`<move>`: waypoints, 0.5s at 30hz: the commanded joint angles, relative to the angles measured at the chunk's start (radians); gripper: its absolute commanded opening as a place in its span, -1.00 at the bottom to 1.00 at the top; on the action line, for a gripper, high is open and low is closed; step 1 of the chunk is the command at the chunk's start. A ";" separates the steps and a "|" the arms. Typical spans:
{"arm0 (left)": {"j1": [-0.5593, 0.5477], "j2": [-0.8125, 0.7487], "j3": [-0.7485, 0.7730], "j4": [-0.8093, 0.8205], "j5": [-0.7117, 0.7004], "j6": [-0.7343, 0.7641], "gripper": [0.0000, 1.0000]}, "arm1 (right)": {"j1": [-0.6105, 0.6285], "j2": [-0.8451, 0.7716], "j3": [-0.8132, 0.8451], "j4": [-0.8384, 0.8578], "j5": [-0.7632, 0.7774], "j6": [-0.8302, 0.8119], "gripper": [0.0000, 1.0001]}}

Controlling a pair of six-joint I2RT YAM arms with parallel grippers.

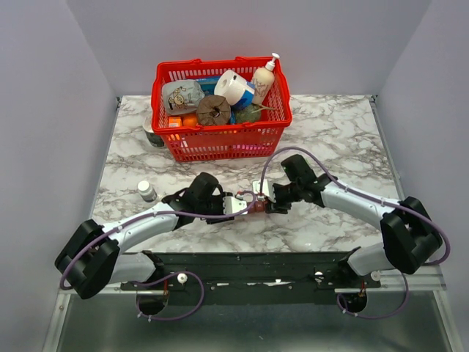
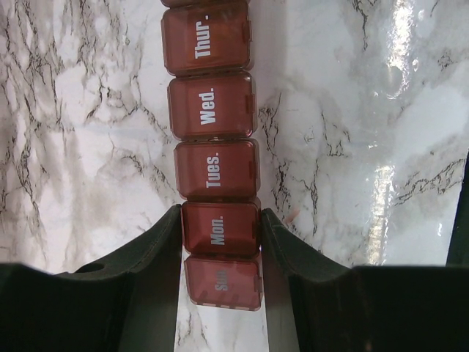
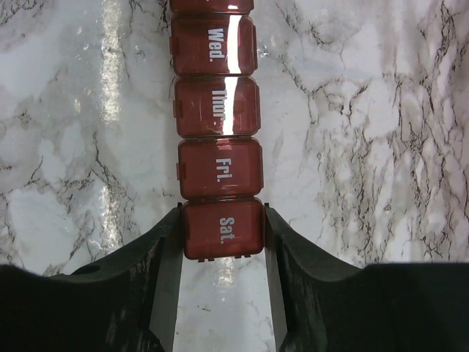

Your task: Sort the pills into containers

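Left wrist view: left end effector [image 2: 220,229] pinches containers [image 2: 212,110] at Mon., lids shut.
Right wrist view: right end effector [image 3: 223,220] flanks Sat.; in contact on both sides.
Place: containers span between both arms, mid desk [image 2: 352,147].
Advice: square the grip on Sat., squeeze gently, keep level before opening lids.

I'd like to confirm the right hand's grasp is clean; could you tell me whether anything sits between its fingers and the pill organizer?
Nothing visible does: the fingers of the right hand lie directly against both sides of the Sat. compartment at the end of the pill organizer.
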 commanded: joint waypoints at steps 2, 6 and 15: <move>-0.007 -0.050 -0.011 0.026 -0.020 0.028 -1.00 | 0.009 0.018 0.068 -0.075 -0.067 0.005 -0.21; -0.015 -0.088 -0.028 0.038 -0.083 0.048 -1.00 | 0.007 0.063 0.125 -0.170 -0.142 0.039 -0.21; -0.078 -0.111 -0.060 0.049 -0.217 0.102 -1.00 | -0.010 0.156 0.226 -0.288 -0.225 0.093 -0.18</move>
